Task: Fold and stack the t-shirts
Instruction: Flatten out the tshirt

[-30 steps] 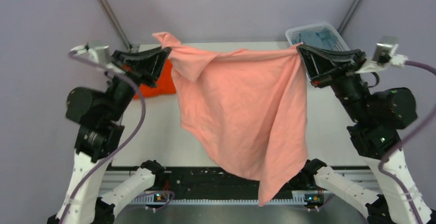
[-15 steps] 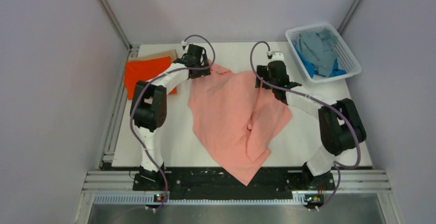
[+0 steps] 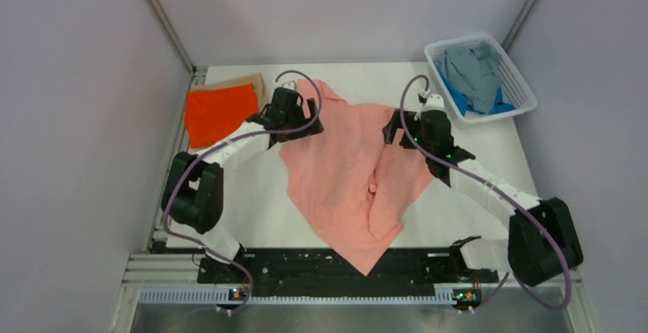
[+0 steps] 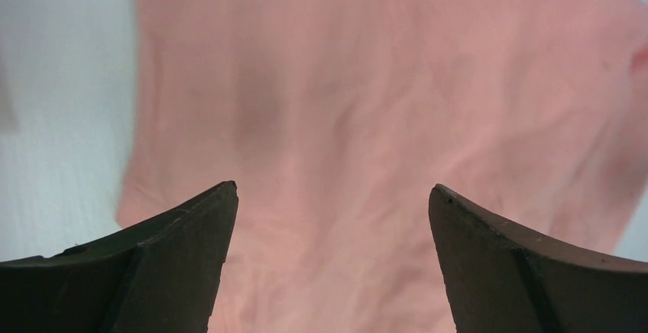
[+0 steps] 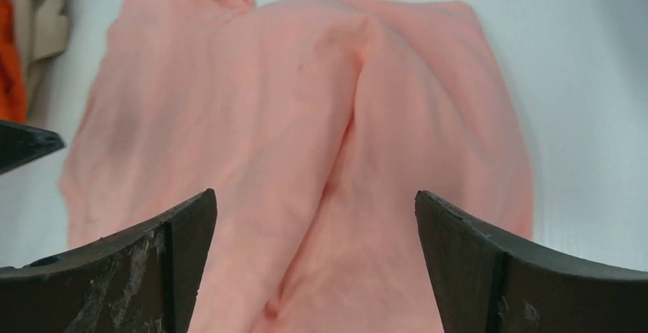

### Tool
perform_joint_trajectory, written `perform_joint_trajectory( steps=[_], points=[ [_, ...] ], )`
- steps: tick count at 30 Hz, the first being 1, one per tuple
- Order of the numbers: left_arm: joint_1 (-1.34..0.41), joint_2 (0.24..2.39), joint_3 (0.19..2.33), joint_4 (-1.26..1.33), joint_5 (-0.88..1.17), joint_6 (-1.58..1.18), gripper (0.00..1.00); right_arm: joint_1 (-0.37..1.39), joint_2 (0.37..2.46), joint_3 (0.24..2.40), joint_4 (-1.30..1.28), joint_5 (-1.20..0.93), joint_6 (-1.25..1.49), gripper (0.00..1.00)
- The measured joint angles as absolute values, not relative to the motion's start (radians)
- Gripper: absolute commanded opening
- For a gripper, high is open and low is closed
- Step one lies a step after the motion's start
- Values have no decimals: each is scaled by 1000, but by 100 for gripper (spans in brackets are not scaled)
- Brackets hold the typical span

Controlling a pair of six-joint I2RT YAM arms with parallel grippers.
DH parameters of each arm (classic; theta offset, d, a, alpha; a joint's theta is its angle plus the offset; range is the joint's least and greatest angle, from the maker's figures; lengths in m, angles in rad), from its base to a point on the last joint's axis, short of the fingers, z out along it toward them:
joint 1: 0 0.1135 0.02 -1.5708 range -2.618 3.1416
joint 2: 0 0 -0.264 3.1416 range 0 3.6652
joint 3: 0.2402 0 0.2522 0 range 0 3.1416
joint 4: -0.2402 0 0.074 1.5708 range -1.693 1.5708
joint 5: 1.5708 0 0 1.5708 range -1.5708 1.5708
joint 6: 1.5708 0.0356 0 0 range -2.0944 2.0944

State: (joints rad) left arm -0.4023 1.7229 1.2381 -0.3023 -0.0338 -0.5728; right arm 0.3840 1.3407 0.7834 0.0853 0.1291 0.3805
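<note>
the salmon pink t-shirt [image 3: 348, 172], held aloft a second earlier, was laid rumpled between the table's [image 3: 252, 195] far and near edges. it had been released by the left gripper [image 4: 332, 186] and the right gripper [image 5: 314, 192], whose jaws were spread wide and empty. folding was judged still undone.

No writing, brand, number or sign can be read in any of the 3 views; the salmon pink t-shirt [image 3: 344, 172] shows only plain cloth, close up in both wrist views as well. The small lit boards [image 3: 239, 293] at the bottom of the top view are too small to tell whether they carry any marking.
</note>
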Motion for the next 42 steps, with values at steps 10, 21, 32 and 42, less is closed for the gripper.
perform_joint_trajectory(
  steps=[10,21,32,42],
  points=[
    [-552,1599,865,-77,147,-693,99,384,1134,454,158,-84,546,99],
    [-464,1700,888,20,189,-780,99,314,1398,487,267,-57,614,99],
    [-265,1787,1012,-34,208,-785,99,75,1637,742,234,-89,619,99],
    [-217,1899,1243,-237,119,-698,99,13,1742,971,-25,43,480,99]
  ],
)
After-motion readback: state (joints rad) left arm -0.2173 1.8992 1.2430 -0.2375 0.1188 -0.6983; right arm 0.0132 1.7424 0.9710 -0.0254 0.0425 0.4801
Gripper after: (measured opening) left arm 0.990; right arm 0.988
